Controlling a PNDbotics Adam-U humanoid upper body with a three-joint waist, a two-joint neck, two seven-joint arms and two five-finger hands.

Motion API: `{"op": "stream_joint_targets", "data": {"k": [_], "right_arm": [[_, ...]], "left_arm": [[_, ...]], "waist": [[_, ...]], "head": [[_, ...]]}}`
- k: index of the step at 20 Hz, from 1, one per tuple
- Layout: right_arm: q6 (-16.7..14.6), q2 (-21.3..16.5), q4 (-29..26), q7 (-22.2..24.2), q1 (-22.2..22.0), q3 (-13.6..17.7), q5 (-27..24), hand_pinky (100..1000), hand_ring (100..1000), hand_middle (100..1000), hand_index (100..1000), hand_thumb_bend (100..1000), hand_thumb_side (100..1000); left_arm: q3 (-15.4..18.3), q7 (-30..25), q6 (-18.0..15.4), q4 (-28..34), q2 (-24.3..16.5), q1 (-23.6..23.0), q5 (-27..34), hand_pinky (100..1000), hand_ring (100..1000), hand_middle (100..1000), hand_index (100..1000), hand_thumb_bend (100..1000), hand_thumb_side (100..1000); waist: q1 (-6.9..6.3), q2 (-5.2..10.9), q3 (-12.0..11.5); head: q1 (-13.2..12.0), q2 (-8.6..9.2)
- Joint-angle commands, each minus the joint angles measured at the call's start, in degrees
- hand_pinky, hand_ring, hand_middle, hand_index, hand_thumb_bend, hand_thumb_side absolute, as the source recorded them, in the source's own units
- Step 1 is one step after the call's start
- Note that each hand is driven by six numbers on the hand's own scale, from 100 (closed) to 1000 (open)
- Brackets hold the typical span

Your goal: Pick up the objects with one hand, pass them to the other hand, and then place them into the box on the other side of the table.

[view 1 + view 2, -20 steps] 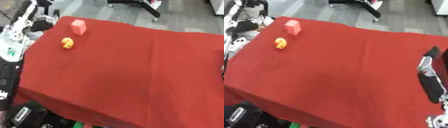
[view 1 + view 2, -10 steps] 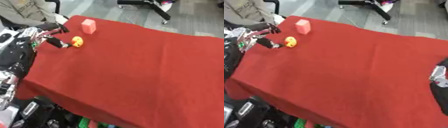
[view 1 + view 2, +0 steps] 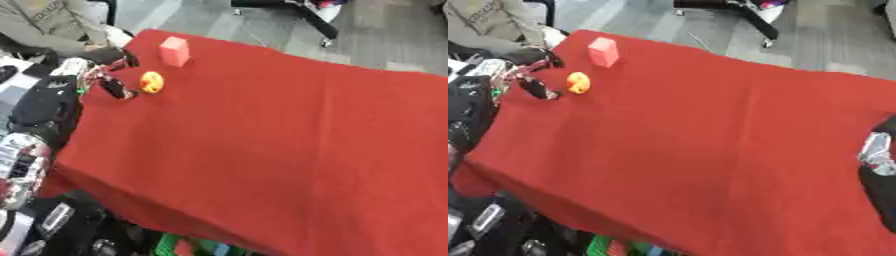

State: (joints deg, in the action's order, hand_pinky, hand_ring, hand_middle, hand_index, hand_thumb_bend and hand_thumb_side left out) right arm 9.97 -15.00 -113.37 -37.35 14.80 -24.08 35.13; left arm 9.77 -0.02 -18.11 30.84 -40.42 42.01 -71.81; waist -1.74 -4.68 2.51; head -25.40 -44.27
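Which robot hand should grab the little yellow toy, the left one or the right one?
Probably the left. The left hand is already right beside the small round yellow-orange toy at the red cloth-covered table's left edge. The right arm shows only at the far right edge.

No readable text, labels, brands, numbers or signs anywhere. Faint dark print on the beige garment (image 3: 39, 15) at the far left corner, too blurred to read. Plain, unmarked faces on the pink block (image 3: 174, 51).
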Motion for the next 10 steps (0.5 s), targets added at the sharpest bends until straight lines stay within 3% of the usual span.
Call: {"op": "stream_joint_targets", "data": {"k": [1, 4, 10], "right_arm": [[-0.1, 0.2, -1.2, 0.1, 1.0, -0.1, 0.6, 647, 860, 769, 973, 100, 421], [-0.1, 0.5, -1.2, 0.1, 1.2, -0.2, 0.7, 646, 859, 768, 974, 100, 422], [0.0, 1.0, -1.2, -0.1, 1.3, -0.6, 0.7, 644, 858, 765, 975, 100, 426]], "left_arm": [[0.2, 4.9, 1.5, -0.8, -0.8, 1.4, -0.8, 816, 728, 722, 844, 388, 253], [0.0, 6.4, 2.6, -2.3, -0.4, 1.7, -1.0, 814, 726, 720, 843, 375, 266], [0.2, 10.2, 6.6, -3.9, -0.1, 2.4, -1.3, 799, 707, 704, 833, 330, 209]], "waist": [[0.05, 0.21, 0.2], [0.31, -0.3, 0.7], [0.67, -1.38, 2.0]], "head": [[-0.6, 0.15], [-1.0, 0.15], [-1.5, 0.15]]}}
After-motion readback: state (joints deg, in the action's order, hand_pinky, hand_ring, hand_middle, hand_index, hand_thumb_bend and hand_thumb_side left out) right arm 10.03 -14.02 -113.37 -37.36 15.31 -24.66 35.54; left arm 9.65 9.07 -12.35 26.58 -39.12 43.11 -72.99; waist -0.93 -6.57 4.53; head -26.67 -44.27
